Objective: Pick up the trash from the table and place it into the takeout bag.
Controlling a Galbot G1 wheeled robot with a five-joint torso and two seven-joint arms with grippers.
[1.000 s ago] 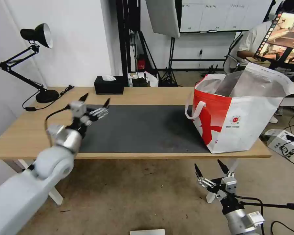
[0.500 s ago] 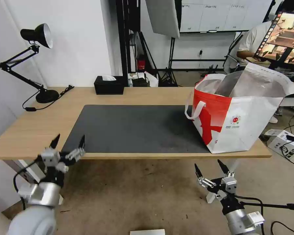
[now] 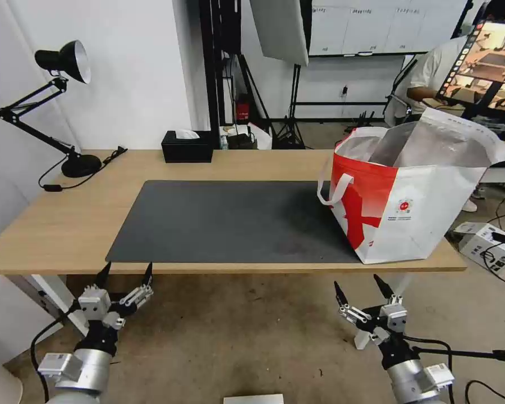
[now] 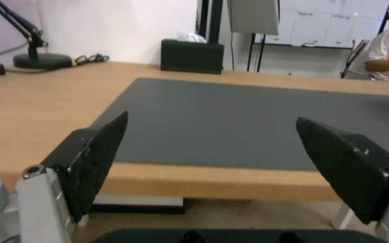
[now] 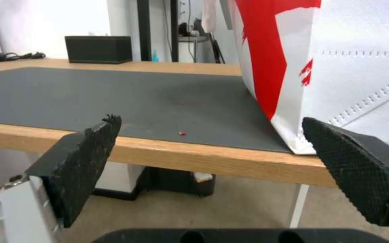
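One table [image 3: 67, 224], one dark mat [image 3: 230, 219] on it. One bag [image 3: 415, 213], with two loop handles, maybe; only one [image 3: 334, 191] is clear. One tissue box [image 3: 187, 147]. One desk lamp [image 3: 50, 106]. Two grippers: left [image 3: 124, 275], right [image 3: 360, 290], two fingers each, spread apart. One tiny red crumb [image 5: 182, 133] on the mat.

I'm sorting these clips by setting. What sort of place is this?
Probably a studio or lab set up for recording, not a home. Behind the table stand a softbox on a light stand and a whiteboard, and a monitor glows at the far right. The takeout bag looks staged.
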